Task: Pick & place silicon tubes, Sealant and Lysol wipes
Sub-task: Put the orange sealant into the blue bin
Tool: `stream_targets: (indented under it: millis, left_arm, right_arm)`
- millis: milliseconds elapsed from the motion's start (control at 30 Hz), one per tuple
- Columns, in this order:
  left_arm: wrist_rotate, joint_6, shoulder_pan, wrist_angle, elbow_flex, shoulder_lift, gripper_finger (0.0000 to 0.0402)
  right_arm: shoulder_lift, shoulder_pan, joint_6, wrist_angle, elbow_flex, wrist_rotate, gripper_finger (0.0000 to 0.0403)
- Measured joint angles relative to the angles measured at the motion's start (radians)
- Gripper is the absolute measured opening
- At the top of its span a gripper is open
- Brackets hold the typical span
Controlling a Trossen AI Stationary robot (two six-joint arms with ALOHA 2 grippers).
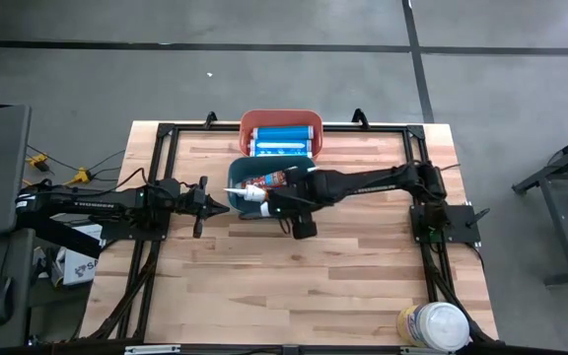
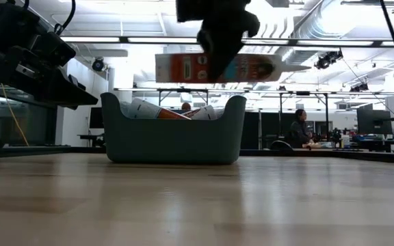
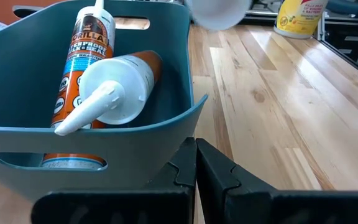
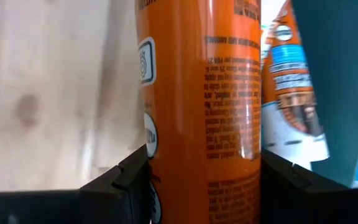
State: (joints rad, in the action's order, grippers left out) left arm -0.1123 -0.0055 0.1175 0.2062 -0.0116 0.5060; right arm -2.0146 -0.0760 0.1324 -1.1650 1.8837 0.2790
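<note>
Right gripper clamps orange sealant tube level above teal bin, for dropping in; left gripper jaws closed, idle.

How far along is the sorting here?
Done: blue tubes lie in the red bin; two sealant cartridges sit in the teal bin. In hand: the right gripper carries an orange cartridge above it. Left: Lysol wipes stand at the table's corner.

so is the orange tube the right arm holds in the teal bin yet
Not yet: the orange sealant tube lies level in the right gripper, above the teal plastic bin.
</note>
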Motion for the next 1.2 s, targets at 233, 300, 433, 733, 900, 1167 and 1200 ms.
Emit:
stream_targets:
  millis: [233,300,433,733,900,1167,1200]
  left_arm:
    - [0.000,0.000,0.000,0.000,0.000,0.000,0.0000]
    - [0.000,0.000,0.000,0.000,0.000,0.000,0.0000]
    - [0.000,0.000,0.000,0.000,0.000,0.000,0.0000]
    - [0.000,0.000,0.000,0.000,0.000,0.000,0.0000]
    - [0.000,0.000,0.000,0.000,0.000,0.000,0.0000]
    - [0.000,0.000,0.000,0.000,0.000,0.000,0.0000]
    - [0.000,0.000,0.000,0.000,0.000,0.000,0.0000]
  right_arm:
    - [-0.064,0.041,0.084,0.004,0.085,0.011,0.0193]
    - [-0.086,0.048,0.097,0.001,0.111,0.011,0.0193]
    - [-0.124,0.055,0.134,0.000,0.178,0.014,0.0193]
    - [-0.278,0.064,0.164,-0.104,0.432,0.028,0.0193]
    - [-0.312,0.066,0.181,-0.144,0.450,0.012,0.0193]
    - [-0.312,0.083,0.182,-0.142,0.410,-0.007,0.0198]
    - [-0.312,0.084,0.182,-0.141,0.410,-0.013,0.0198]
